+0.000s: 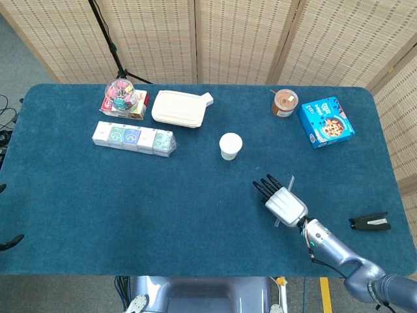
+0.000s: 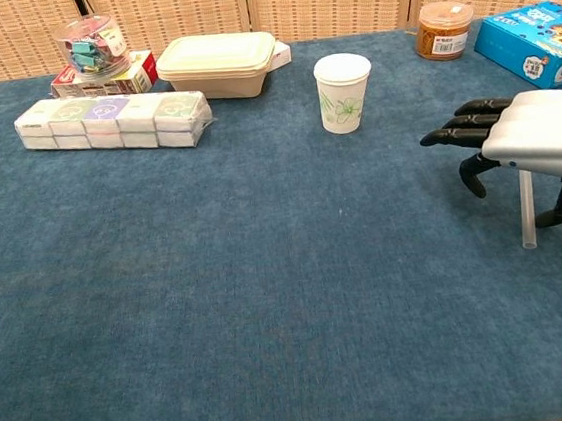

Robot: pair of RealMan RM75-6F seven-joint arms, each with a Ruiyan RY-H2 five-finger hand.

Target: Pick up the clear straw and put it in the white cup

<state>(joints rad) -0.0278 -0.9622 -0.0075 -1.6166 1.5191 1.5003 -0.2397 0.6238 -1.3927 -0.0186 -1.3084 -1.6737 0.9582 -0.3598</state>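
The white cup (image 1: 230, 145) (image 2: 344, 91) stands upright near the middle of the blue table, with a green leaf print on its side. My right hand (image 1: 281, 201) (image 2: 530, 139) hovers to the right of it and nearer the front edge, its fingers stretched toward the cup. The clear straw (image 2: 527, 215) (image 1: 288, 182) lies below the palm, flat on the cloth. The far part of the straw is hidden behind the hand in the chest view. My left hand shows only its fingertips, at the left edge of the head view.
An orange-lidded jar (image 1: 284, 102) and a blue snack box (image 1: 326, 122) stand at the back right. A black object (image 1: 369, 222) lies right of my hand. A beige lidded container (image 1: 180, 108), a row of packs (image 1: 133, 137) and a clip jar (image 1: 122, 94) sit back left.
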